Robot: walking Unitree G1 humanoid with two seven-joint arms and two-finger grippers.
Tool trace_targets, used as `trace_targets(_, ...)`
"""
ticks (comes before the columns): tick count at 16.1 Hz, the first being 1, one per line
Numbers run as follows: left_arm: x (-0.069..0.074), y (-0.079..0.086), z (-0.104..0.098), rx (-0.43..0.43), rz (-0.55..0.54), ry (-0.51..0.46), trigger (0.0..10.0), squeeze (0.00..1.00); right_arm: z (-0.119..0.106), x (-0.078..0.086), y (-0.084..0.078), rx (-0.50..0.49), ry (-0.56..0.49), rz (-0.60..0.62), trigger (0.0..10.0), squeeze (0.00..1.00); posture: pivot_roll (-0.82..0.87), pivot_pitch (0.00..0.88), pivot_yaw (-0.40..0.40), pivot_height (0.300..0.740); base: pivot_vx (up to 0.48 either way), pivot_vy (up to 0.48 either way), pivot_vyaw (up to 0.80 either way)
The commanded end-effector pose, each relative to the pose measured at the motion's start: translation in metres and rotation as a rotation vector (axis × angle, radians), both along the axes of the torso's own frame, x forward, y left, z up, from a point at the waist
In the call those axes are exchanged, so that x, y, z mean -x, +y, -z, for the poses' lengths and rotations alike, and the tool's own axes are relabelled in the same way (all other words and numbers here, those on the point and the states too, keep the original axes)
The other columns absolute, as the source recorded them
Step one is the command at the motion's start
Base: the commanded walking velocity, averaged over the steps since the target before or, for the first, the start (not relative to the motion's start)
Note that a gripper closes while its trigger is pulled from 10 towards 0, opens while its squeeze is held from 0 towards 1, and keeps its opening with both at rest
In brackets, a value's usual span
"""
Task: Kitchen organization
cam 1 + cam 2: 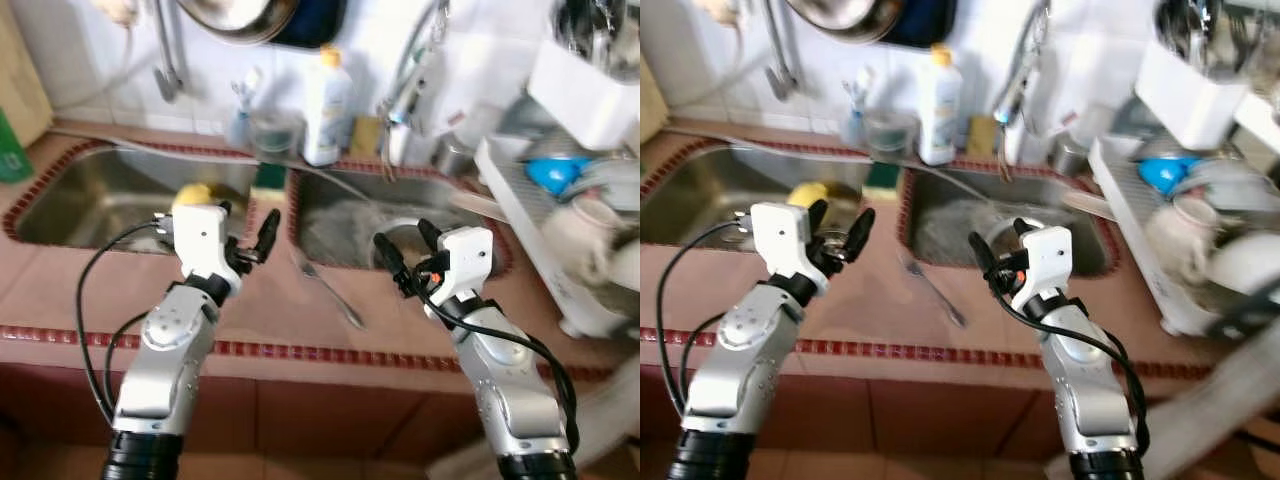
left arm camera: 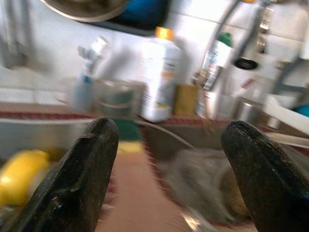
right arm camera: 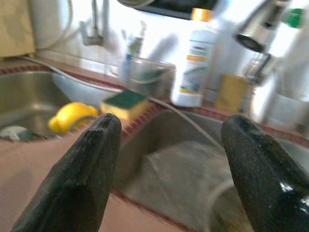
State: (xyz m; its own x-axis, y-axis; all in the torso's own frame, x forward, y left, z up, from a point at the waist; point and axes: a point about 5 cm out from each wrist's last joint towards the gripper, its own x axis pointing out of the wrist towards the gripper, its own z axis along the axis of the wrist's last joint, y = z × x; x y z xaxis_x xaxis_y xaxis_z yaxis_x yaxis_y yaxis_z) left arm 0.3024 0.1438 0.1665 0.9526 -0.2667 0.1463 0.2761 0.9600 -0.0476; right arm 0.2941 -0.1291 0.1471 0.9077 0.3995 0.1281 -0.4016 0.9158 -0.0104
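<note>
Hovering either side of the fork (image 1: 328, 285), left pincer (image 1: 246, 233) and right pincer (image 1: 405, 247) both released; blurry view risks knocking it into the sink (image 1: 80, 195).

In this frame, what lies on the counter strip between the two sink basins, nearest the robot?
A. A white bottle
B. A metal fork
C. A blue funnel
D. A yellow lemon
B. A metal fork lies on the tiled counter between the basins, in front of both open tools, left and right, neither of which holds it.
</note>
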Motion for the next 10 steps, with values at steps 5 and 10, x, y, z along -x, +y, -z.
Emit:
trace_targets(5, 0.000, 0.000, -0.001, 0.007, -0.007, 0.020, 10.0, 0.00, -0.001, -0.001, 0.005, 0.001, 0.023, -0.028, 10.0, 0.00, 0.00, 0.000, -0.102, 0.740, 0.196, 0.000, 0.00)
trace_targets(10, 0.010, -0.012, 0.002, -0.159, 0.117, 0.038, 10.0, 0.00, 0.018, -0.004, -0.009, 0.141, 0.152, -0.134, 10.0, 0.00, 0.00, 0.000, -0.095, 0.740, 0.000, 0.000, 0.00)
